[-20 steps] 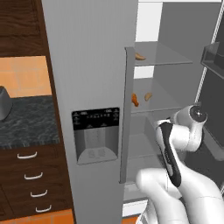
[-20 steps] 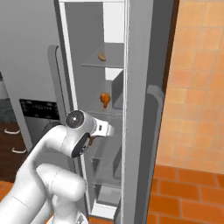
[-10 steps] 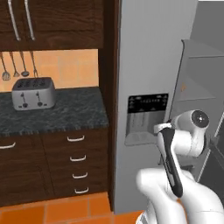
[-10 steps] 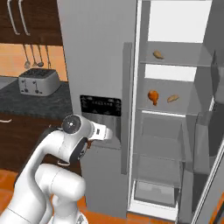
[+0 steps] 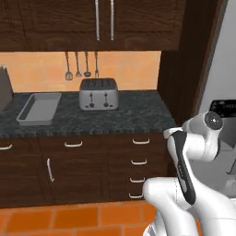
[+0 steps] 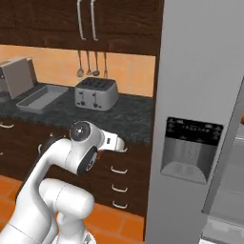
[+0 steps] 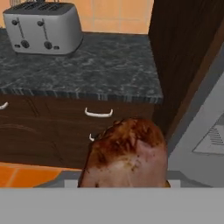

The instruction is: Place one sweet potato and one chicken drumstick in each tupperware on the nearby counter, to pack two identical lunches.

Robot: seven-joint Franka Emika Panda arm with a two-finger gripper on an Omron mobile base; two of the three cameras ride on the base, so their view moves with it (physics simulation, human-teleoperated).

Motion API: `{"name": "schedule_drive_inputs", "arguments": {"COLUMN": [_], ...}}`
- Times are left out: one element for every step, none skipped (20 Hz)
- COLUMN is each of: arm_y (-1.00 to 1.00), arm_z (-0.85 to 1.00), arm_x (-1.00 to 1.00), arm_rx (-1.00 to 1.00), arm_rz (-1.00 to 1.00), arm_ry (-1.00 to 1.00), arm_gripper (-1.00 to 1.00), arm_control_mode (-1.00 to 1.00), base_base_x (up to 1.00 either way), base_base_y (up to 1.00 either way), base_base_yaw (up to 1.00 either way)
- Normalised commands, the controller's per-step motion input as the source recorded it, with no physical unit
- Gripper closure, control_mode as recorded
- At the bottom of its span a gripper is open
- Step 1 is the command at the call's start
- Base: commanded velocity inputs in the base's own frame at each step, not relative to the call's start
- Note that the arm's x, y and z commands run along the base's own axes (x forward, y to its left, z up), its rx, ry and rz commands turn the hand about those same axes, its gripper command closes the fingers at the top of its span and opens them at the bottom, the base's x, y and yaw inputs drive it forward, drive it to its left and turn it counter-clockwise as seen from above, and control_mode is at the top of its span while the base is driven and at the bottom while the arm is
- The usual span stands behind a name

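Observation:
A mottled red-brown and pinkish lump, which I take for a chicken drumstick (image 7: 127, 155), fills the lower middle of the hand view, with the gripper shut on it and the fingertips hidden behind it. In the right base view the gripper (image 6: 116, 141) sticks out rightward from the folded arm, in front of the drawers. One empty light-grey tupperware (image 5: 39, 107) (image 6: 42, 97) lies on the dark marbled counter (image 5: 131, 115) (image 6: 128, 116) (image 7: 100, 65), left of the toaster and well to the left of the gripper. What looks like the other chicken drumstick just shows at the right edge of the right base view, in the fridge.
A silver toaster (image 5: 98, 93) (image 6: 96, 93) (image 7: 43, 27) stands mid-counter under hanging utensils (image 5: 82, 64). A grey boxy appliance (image 6: 16, 74) sits at the far left. The grey fridge (image 6: 200, 71) with its dispenser (image 6: 190, 150) rises to the right. Drawers with silver handles (image 5: 138, 161) face the arm.
The whole picture has swung from the open fridge to the counter, so the base has moved. The grip on the held piece is unchanged.

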Motion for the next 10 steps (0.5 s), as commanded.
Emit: {"name": "schedule_drive_inputs", "arguments": {"arm_y": [0.00, 0.00, 0.00, 0.00, 0.00, 0.00, 0.00, 0.00, 0.00, 0.00], "arm_z": [0.00, 0.00, 0.00, 0.00, 0.00, 0.00, 0.00, 0.00, 0.00, 0.00], "arm_x": [0.00, 0.00, 0.00, 0.00, 0.00, 0.00, 0.00, 0.00, 0.00, 0.00], "arm_rx": [0.00, 0.00, 0.00, 0.00, 0.00, 0.00, 0.00, 0.00, 0.00, 0.00], "arm_rz": [0.00, 0.00, 0.00, 0.00, 0.00, 0.00, 0.00, 0.00, 0.00, 0.00], "arm_ry": [0.00, 0.00, 0.00, 0.00, 0.00, 0.00, 0.00, 0.00, 0.00, 0.00], "arm_gripper": [1.00, 1.00, 1.00, 1.00, 1.00, 1.00, 1.00, 1.00, 1.00, 1.00], "arm_control_mode": [1.00, 1.00, 1.00, 1.00, 1.00, 1.00, 1.00, 1.00, 1.00, 1.00], "base_base_x": [0.63, 0.67, 0.75, 0.78, 0.81, 0.81, 0.86, 0.90, 0.90, 0.87], "base_base_y": [1.00, 1.00, 1.00, 1.00, 1.00, 1.00, 1.00, 1.00, 1.00, 1.00], "base_base_yaw": [0.12, 0.11, 0.07, 0.04, 0.00, 0.00, 0.00, 0.00, 0.00, 0.00]}}
